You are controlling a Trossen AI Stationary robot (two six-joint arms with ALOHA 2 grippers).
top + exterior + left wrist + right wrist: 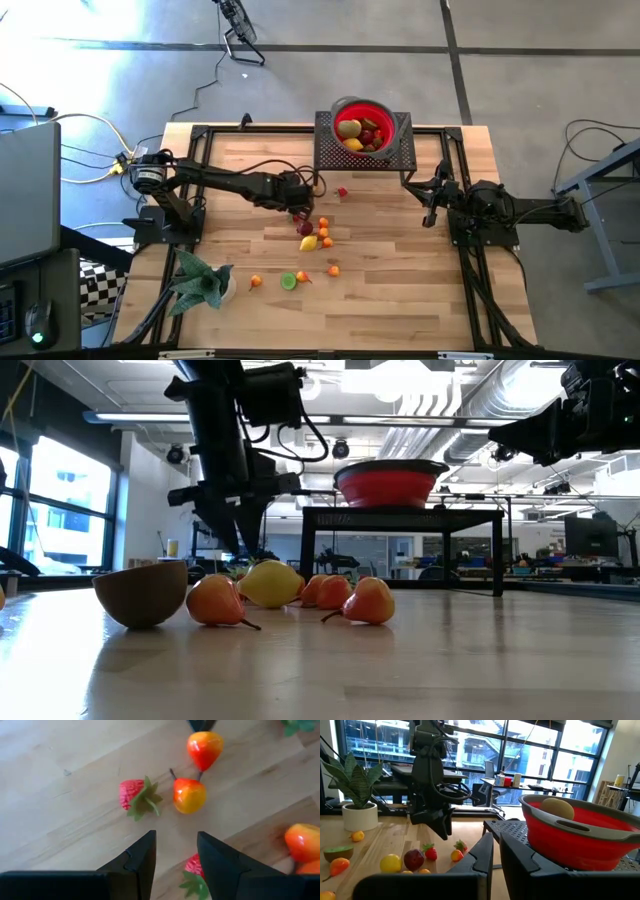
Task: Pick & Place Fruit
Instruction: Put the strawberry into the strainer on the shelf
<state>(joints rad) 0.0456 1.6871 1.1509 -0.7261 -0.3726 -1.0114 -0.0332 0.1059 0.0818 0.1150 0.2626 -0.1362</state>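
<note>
Two matte-black jointed arms, the left arm trailing looped black cable, each ending in angular black fingers.

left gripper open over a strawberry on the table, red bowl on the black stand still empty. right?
Not quite. The red bowl on the black stand already holds fruit, as the high view shows. The rest stands: the left gripper is open over a strawberry on the table.

Overhead, table-level, two wrist views
</note>
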